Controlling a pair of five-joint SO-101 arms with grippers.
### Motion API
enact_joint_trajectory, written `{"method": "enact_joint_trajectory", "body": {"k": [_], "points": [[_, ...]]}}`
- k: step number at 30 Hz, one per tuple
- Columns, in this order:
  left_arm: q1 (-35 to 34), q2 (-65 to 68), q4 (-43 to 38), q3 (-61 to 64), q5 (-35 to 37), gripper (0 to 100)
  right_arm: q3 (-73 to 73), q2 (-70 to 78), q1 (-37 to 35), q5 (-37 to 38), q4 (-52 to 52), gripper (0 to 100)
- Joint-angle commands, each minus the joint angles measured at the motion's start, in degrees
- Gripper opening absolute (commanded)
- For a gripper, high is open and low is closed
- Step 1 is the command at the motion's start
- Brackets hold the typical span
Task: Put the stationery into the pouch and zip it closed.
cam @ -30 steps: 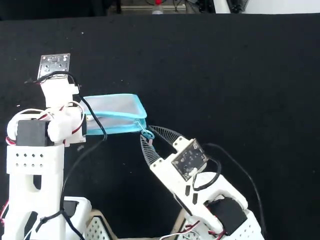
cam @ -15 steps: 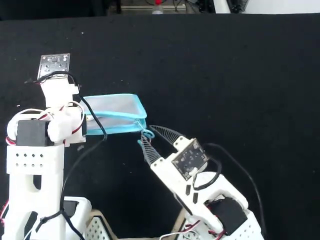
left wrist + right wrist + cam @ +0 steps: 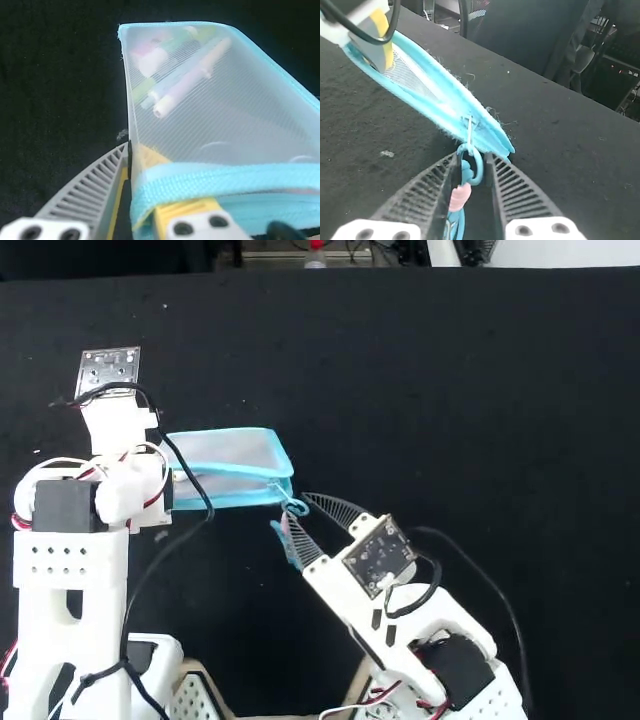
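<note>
Left wrist view looks along the left pincer (image 3: 129,167), which is pressed onto one end of the pouch (image 3: 210,115): a grey finger on one face, a yellow-padded one on the other. Out beyond those fingers the stationery (image 3: 185,80) lies inside the pouch, with pens and a pale eraser-like piece showing through the mesh. Nothing loose shows on the black tabletop (image 3: 450,390) around either pincer, so I judge the filling step done.

What remains is the zip. At the far end of the pouch from the left pincer, the right pincer (image 3: 471,156) has its fingers drawn narrow about the zip pull (image 3: 481,167). The blue loop sits right between the fingertips, and its cord and a pink tag (image 3: 459,197) run back between the fingers toward the wrist. I read this as a pinch on the pull, though the hold looks light.

Just ahead of the right pincer's tips, the slider (image 3: 470,125) sits close to the pouch's end, with a short stretch of blue edge running on past it. The teeth between the slider and the left pincer are not yet meshed.

By my judgement the task is not yet finished. The draw of the slider along the open mouth toward the left pincer is left, followed by both pincers letting go.
</note>
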Motion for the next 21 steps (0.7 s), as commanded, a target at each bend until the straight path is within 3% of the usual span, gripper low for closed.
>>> {"method": "enact_joint_trajectory", "body": {"k": [1,9,16,21], "points": [[-0.57,0.35,0.35,0.40,0.26,3,-1.54,-9.10,0.53,0.62,0.09,1.1],[-0.31,0.35,0.26,0.31,0.26,3,-1.98,-9.01,0.70,0.70,0.09,1.1],[-0.22,0.35,0.00,-2.24,0.26,3,-6.29,-8.57,0.79,6.68,0.26,1.1],[-0.57,0.35,0.35,-5.32,-1.67,3,-14.20,0.84,0.79,6.68,0.26,1.1]]}}
